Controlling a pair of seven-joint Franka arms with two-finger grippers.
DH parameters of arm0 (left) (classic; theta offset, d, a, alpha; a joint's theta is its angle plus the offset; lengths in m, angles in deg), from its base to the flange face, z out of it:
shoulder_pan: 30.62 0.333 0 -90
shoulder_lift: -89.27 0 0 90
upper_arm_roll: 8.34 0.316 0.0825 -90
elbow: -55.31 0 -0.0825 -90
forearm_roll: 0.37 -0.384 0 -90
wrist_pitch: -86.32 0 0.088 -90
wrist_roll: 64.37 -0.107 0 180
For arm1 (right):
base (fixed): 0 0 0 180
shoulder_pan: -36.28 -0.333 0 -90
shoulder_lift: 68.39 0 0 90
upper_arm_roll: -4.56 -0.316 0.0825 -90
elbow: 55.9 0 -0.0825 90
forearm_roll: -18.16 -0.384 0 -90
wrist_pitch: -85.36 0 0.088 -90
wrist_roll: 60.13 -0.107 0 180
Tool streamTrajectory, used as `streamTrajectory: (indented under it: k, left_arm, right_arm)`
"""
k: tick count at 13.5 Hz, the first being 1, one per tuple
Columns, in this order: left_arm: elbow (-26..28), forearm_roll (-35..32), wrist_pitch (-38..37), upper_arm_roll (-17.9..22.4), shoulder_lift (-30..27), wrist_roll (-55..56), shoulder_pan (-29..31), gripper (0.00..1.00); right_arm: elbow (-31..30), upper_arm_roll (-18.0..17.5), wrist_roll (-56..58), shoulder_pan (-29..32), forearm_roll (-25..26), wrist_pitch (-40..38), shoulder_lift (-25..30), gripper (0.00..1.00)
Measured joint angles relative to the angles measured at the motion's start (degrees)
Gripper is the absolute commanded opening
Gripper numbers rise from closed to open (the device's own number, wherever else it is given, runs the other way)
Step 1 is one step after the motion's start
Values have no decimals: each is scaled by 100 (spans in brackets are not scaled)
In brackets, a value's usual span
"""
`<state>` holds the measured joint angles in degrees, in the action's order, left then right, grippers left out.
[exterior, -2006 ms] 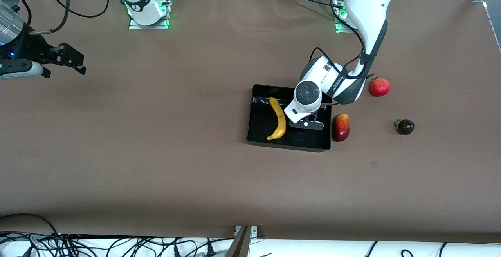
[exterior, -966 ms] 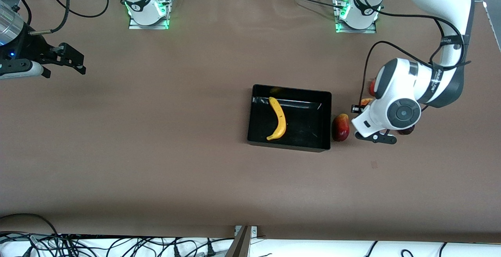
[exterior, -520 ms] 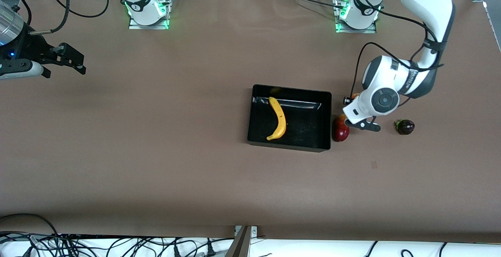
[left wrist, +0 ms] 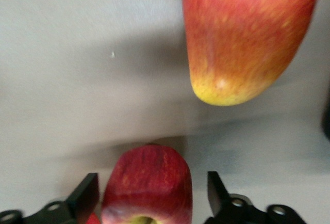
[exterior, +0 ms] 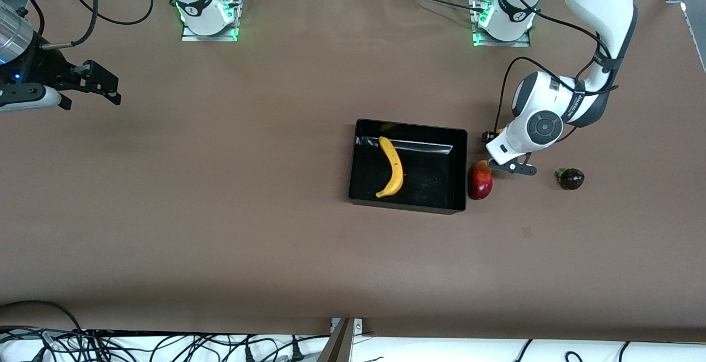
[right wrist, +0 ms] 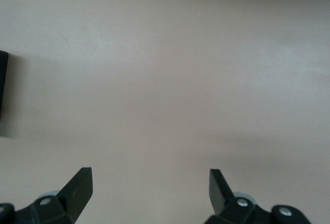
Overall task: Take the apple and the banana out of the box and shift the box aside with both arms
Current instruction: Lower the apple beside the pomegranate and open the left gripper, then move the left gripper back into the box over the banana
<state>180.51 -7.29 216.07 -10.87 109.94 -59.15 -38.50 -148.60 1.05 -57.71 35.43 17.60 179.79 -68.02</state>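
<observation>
My left jaws are spread apart, gripping nothing; the red apple (left wrist: 147, 185) sits between my fingers (left wrist: 86, 197) with a gap on each side, low over the bench (exterior: 220, 213), toward my left arm's end from the box (exterior: 408, 203); close to the apple lies an oblong red-and-yellow fruit (exterior: 480, 181), just beside the box wall; the banana (exterior: 392, 166) lies inside the box; a small dark purple fruit (exterior: 571, 179) rests nearer my left arm's end of the bench; my right jaws hang spread and empty over the bench's right-arm end, that arm waiting.
</observation>
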Motion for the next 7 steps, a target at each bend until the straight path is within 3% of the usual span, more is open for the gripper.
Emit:
streamTrajectory:
  k: [2, 5, 7]
  left_arm:
    - [-446, 0, -590, -38, -200, -12, -18, 100]
    - [-1957, 55, -1969, -434, -301, 47, -132, 100]
    - [-2837, 418, -2417, -635, -138, 415, -337, 100]
  right_arm:
    - [0, 0, 0, 0, 0, 0, 0, 100]
    - [0, 0, 0, 0, 0, 0, 0, 100]
    - [0, 0, 0, 0, 0, 0, 0, 100]
